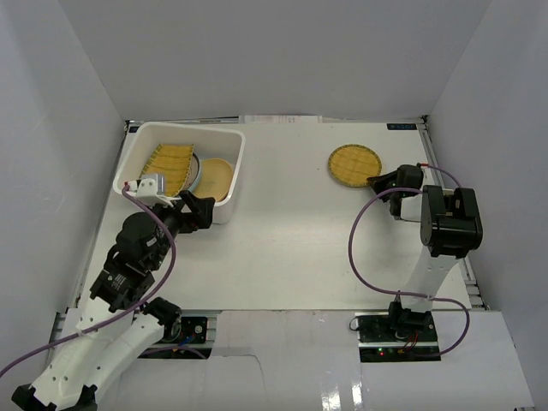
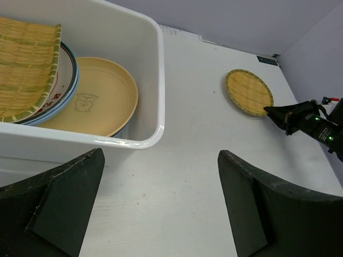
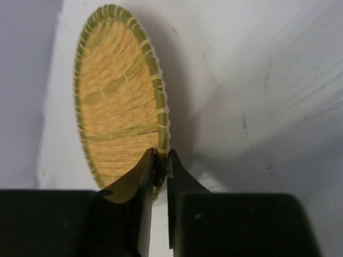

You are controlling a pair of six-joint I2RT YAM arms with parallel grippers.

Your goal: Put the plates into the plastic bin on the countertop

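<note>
The white plastic bin (image 1: 235,163) stands at the back left of the countertop (image 1: 291,248). It holds a square yellow woven-look plate (image 1: 171,163), a yellow-orange plate (image 1: 216,177) and rimmed plates under the woven one (image 2: 67,80). A round yellow woven-look plate (image 1: 354,163) lies at the back right. My right gripper (image 1: 377,181) is shut on its near rim (image 3: 161,160). My left gripper (image 1: 204,208) is open and empty, just outside the bin's near right corner (image 2: 153,136). The blue plates are partly hidden.
Grey walls (image 1: 68,171) stand round the countertop on three sides. The right arm's cable (image 1: 364,257) loops over the right part of the top. The bin's wall (image 2: 32,147) fills the left of the left wrist view.
</note>
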